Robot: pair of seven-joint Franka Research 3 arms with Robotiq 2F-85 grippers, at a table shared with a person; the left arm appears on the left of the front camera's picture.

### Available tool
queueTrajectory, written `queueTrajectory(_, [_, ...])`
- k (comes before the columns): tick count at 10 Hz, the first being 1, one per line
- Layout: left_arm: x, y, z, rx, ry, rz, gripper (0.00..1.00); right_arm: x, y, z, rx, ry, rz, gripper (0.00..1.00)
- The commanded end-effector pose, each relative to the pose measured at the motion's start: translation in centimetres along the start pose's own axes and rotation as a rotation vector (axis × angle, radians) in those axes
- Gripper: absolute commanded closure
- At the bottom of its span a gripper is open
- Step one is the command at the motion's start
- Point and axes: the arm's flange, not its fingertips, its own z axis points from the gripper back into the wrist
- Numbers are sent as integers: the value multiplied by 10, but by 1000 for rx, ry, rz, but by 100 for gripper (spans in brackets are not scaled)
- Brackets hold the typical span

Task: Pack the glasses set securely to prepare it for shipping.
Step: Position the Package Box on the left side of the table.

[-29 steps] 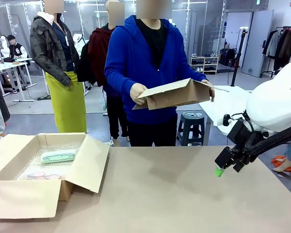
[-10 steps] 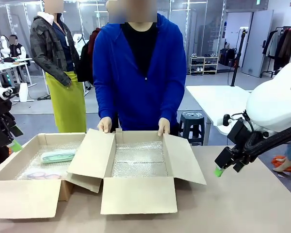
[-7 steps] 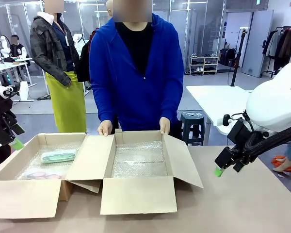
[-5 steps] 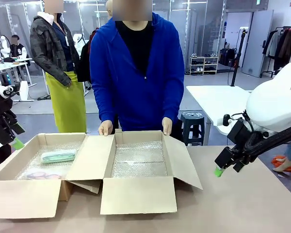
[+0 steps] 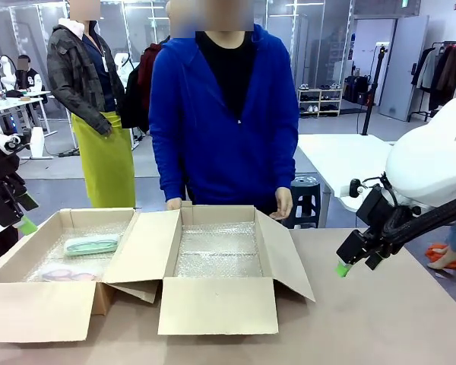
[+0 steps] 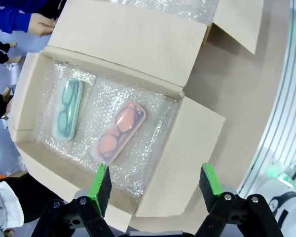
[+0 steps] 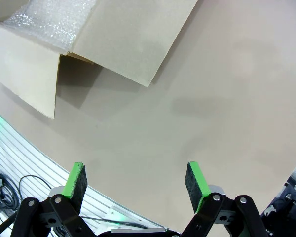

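Two glasses cases lie on bubble wrap inside the open left cardboard box (image 5: 30, 304). The mint green case (image 5: 92, 244) (image 6: 69, 109) is at the far side; the pale pink case (image 5: 61, 274) (image 6: 119, 131) is nearer the front. My left gripper (image 5: 24, 225) (image 6: 155, 180) hangs open above the box's left edge, holding nothing. Over bare table at the right, my right gripper (image 5: 342, 268) (image 7: 135, 180) also stands open and holds nothing. A second open box (image 5: 216, 304) lined with bubble wrap sits mid-table.
A person in a blue hoodie stands at the far side, hands (image 5: 281, 205) by the middle box's far rim. The middle box's flaps (image 5: 285, 255) splay outward, one overlapping the left box. Bare table (image 5: 380, 319) stretches to the right. Clothed mannequins stand behind.
The person set down the second box mid-table and opened its flaps; their hands are still by its far rim. Both grippers have stayed where they were over the last second.
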Motion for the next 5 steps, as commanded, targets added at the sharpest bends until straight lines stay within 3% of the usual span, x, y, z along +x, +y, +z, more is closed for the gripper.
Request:
queueTrajectory(1, [0, 1, 1, 20, 9, 0, 9, -1, 1, 0, 6, -2, 15, 0])
queueTrajectory(5, [0, 1, 1, 20, 9, 0, 9, -1, 1, 0, 6, -2, 15, 0])
